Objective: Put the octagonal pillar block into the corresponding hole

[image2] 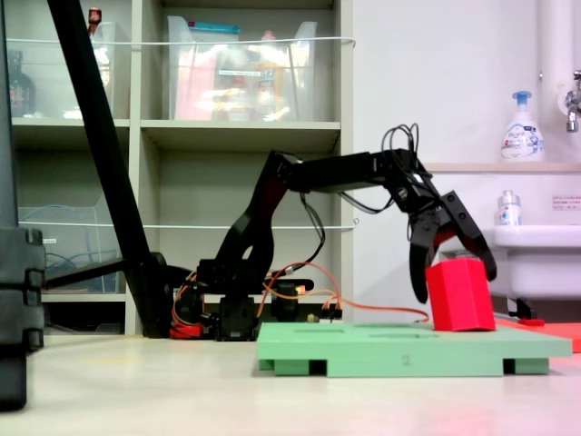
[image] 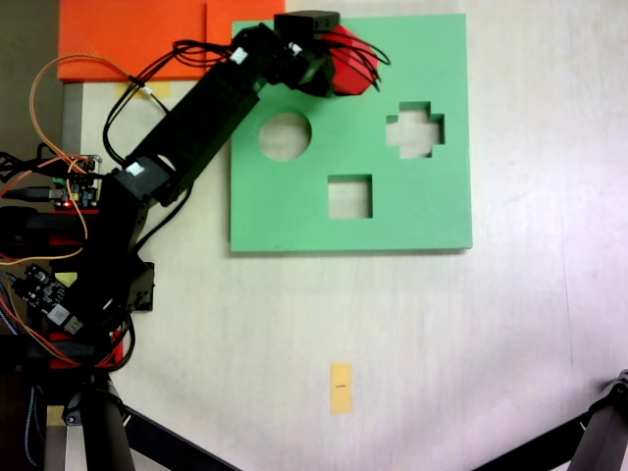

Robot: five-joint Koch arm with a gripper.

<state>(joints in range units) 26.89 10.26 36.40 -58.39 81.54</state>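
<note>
From above, the black arm rises from its base at the left edge of the counter and reaches rightward over the green foam board. An orange sheet lies at the top left, touching the board's upper corner. On the board, going left to right, sit a round cutout, a square cutout and a cross-shaped cutout. The claw hangs over the board's top edge, its jaws spread around the octagonal pillar block. From the low side camera, the claw straddles the red block, one jaw on each side, and the block stands slightly tilted on the board's right portion. Whether the jaws press the block, I cannot tell. A small yellow tag lies on the counter below the board.
</note>
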